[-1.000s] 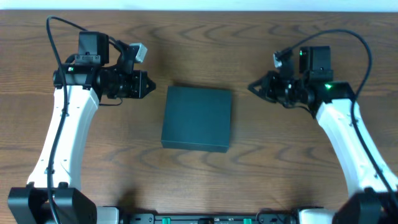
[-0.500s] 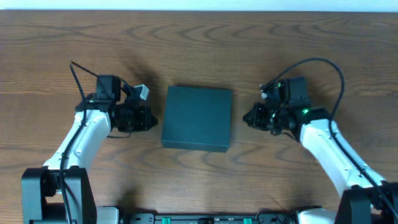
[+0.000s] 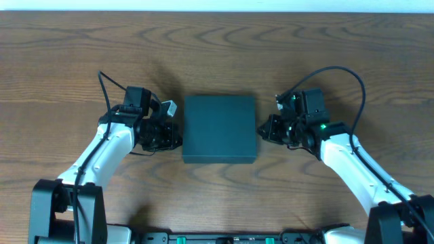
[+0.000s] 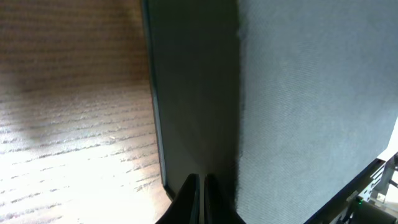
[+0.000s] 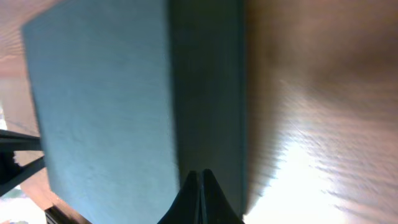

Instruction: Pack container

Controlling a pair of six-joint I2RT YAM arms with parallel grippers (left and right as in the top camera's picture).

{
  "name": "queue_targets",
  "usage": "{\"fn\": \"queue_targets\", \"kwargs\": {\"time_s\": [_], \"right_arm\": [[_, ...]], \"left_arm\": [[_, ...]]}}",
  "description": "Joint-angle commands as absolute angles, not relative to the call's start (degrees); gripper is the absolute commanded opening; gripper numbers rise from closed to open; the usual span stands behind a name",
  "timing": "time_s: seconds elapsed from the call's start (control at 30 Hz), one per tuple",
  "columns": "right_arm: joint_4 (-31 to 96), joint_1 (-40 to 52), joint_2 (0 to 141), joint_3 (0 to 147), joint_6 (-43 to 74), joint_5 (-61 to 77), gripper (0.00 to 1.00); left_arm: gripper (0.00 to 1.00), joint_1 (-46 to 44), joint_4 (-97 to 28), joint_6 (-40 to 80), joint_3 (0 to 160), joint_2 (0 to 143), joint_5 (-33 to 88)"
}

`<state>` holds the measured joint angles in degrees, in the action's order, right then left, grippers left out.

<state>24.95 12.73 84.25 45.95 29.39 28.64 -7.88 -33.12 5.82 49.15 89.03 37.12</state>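
Note:
The container (image 3: 220, 127), a dark teal-black box with its lid down, lies flat at the middle of the wooden table. My left gripper (image 3: 178, 135) is shut and empty, its tips against the box's left side wall (image 4: 193, 93). My right gripper (image 3: 261, 130) is shut and empty, its tips against the box's right side wall (image 5: 208, 87). In the left wrist view the shut tips (image 4: 201, 180) point at the wall, and in the right wrist view the shut tips (image 5: 199, 175) do the same. Nothing else of the task shows.
The wooden table (image 3: 217, 47) stretches bare behind the box, with its far edge along the top of the overhead view. Both arms reach in from the front corners.
Both arms have moved inward and toward the front, closing on the box from either side. The box has shifted a little to the right.

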Motion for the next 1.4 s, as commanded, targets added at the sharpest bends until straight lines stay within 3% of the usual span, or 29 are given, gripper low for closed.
{"fn": "queue_targets", "kwargs": {"time_s": [0.0, 0.17, 0.3, 0.57, 0.7, 0.73, 0.77, 0.8, 0.83, 0.97, 1.37], "right_arm": [[27.6, 10.9, 81.2, 46.3, 28.3, 28.4, 0.02], [40.5, 10.2, 64.9, 47.7, 25.8, 21.6, 0.02], [52.9, 10.2, 44.8, 47.0, 25.8, 18.4, 0.02], [63.1, 10.2, 9.1, 41.2, 25.7, 21.5, 0.02], [69.2, 10.2, 0.4, 41.7, 28.8, 21.4, 0.02], [70.3, 10.1, 1.7, 41.9, 29.1, 22.5, 0.12], [71.0, 10.1, 2.5, 41.8, 30.4, 23.6, 0.4], [71.9, 10.1, 3.0, 41.8, 32.4, 24.6, 0.95], [73.0, 10.2, 3.7, 41.7, 36.4, 25.9, 0.99], [75.0, 10.2, 4.0, 41.6, 39.1, 26.3, 0.99], [76.1, 10.2, 4.0, 41.6, 40.5, 26.3, 0.99]], "left_arm": [[0.06, -6.9, -34.6, 6.4, 49.2, 88.2, 34.8], [0.06, -5.8, -44.3, 3.7, 51.6, 77.9, 30.4], [0.06, -5.8, -52.9, 3.5, 51.2, 58.6, 30.9], [0.06, -6.8, -60.3, 2.8, 42.5, 25.0, 33.3], [0.06, -6.8, -63.3, 4.2, 37.8, 14.2, 34.6], [0.24, -6.8, -63.2, 4.9, 37.3, 12.7, 34.5], [0.98, -6.8, -62.9, 5.2, 37.2, 11.8, 34.4], [0.95, -6.8, -62.5, 5.4, 37.2, 11.5, 34.5], [0.95, -6.8, -62.3, 5.5, 37.2, 11.6, 34.6], [0.95, -6.8, -65.7, 11.4, 37.2, 11.6, 34.5], [0.95, -6.8, -67.1, 11.4, 37.2, 11.6, 34.1]]}}
